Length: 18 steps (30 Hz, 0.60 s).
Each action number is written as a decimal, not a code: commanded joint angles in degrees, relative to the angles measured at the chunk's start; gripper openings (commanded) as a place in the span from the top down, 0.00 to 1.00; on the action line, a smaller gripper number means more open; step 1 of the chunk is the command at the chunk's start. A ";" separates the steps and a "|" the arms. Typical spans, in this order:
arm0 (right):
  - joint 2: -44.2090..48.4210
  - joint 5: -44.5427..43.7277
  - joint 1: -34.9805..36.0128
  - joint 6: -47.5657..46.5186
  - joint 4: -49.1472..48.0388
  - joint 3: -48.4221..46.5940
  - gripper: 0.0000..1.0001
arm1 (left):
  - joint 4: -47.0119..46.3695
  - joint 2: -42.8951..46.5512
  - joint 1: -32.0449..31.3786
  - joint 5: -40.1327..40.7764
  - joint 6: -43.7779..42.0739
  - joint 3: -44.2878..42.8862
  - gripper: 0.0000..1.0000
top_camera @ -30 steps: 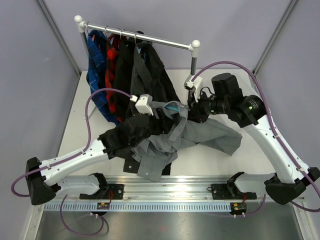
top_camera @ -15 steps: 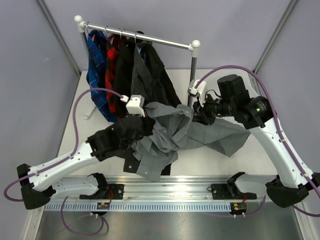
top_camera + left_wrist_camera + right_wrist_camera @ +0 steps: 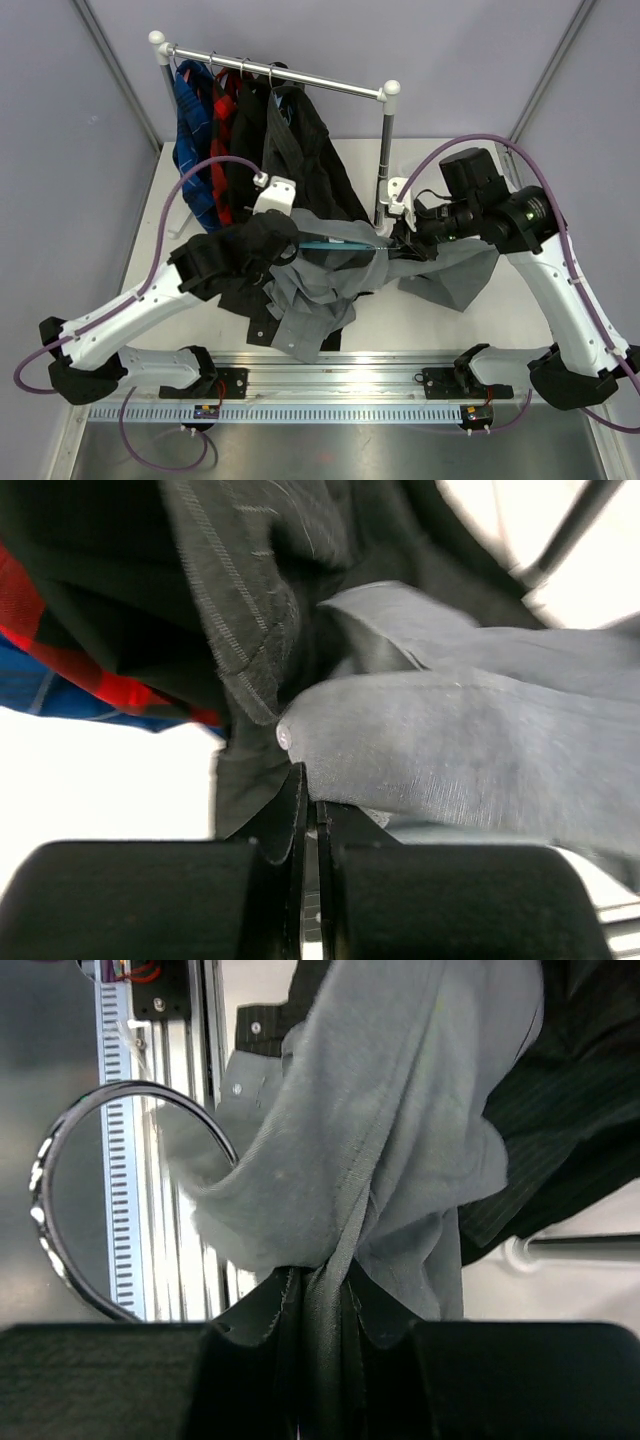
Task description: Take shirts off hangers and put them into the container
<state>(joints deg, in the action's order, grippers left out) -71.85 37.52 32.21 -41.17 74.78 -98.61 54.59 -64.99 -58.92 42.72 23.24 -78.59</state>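
The light grey shirt [image 3: 445, 275] hangs stretched between both grippers over the table. My left gripper [image 3: 297, 242] is shut, and the shirt's buttoned edge [image 3: 300, 735] sits right at its tips [image 3: 310, 785]. My right gripper [image 3: 398, 248] is shut on a bunched fold of the same shirt [image 3: 380, 1110]. Between the two grippers, one arm of the light blue hanger [image 3: 345, 241] shows bare. Its metal hook [image 3: 45, 1190] curves beside the right gripper [image 3: 320, 1285]. The container is out of view.
Four more shirts hang on the metal rail [image 3: 300, 78] at the back: blue plaid [image 3: 190, 130], red plaid [image 3: 222, 120], black [image 3: 246, 130] and charcoal pinstriped [image 3: 300, 145]. The rail's right post [image 3: 385, 165] stands just behind my right gripper. An aluminium track [image 3: 340, 385] runs along the near edge.
My left gripper closed at the grey shirt's edge and drew back to the left. The right gripper shifted right. The shirt stretched out and the blue hanger arm came into sight.
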 commanded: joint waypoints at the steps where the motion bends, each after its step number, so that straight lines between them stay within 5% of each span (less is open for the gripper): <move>1: 2.69 6.95 -0.57 -5.76 5.70 -7.46 1.00 | 6.42 -1.89 0.82 9.57 -7.85 -2.19 1.00; 9: 3.04 9.41 -0.57 -5.41 6.16 -10.73 1.00 | -8.68 6.36 1.34 6.33 -21.83 6.77 1.00; 18: 0.32 18.46 -0.57 -7.52 9.76 -9.85 1.00 | -21.08 18.67 5.99 -14.30 -24.55 16.00 0.97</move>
<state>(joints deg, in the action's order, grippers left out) -72.36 48.93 32.18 -46.59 76.16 -106.21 36.62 -48.69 -56.58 31.94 2.81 -65.25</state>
